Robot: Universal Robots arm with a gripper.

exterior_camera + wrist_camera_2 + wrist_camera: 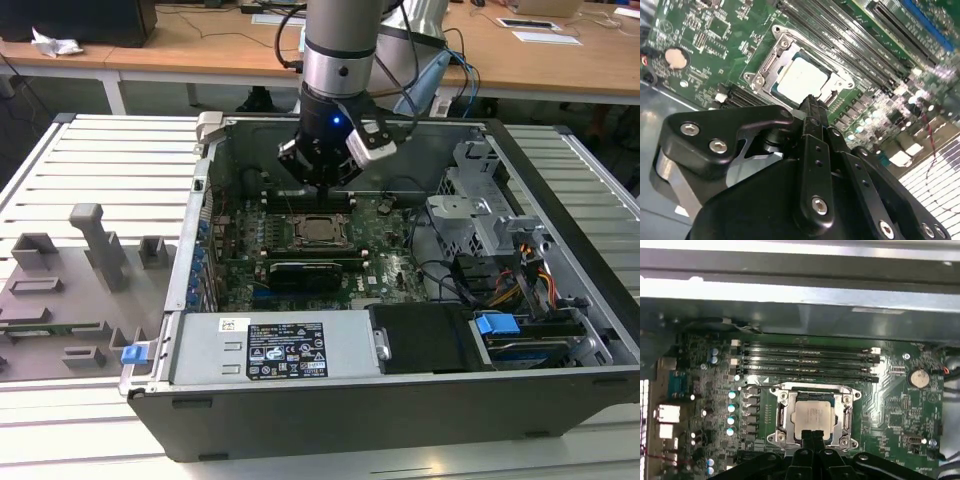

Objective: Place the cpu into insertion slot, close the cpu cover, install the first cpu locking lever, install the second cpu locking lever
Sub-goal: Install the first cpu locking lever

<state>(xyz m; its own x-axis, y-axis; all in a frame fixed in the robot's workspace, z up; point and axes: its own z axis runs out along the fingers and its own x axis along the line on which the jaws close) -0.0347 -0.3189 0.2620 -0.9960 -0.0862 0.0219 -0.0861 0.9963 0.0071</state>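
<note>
The cpu (320, 230) (802, 80) (813, 415) lies flat in the insertion slot (812, 389) on the green motherboard (385, 255), silver top up. The cpu cover (782, 416) (771, 64), a metal frame, lies down around it, and the chip shows through its cut-out. In the exterior view my gripper (322, 184) hangs inside the open case, a little above and behind the socket. Both wrist views show its black fingers (813, 111) (812, 437) pressed together with nothing between them, their tips near the socket's edge.
Memory slots (805, 360) run just behind the socket, and a long black card (305, 270) lies in front of it. A grey power supply (270, 350) fills the case front. A drive cage (480, 200) and cables (500, 285) crowd the exterior view's right. A grey fixture tray (70, 290) sits outside.
</note>
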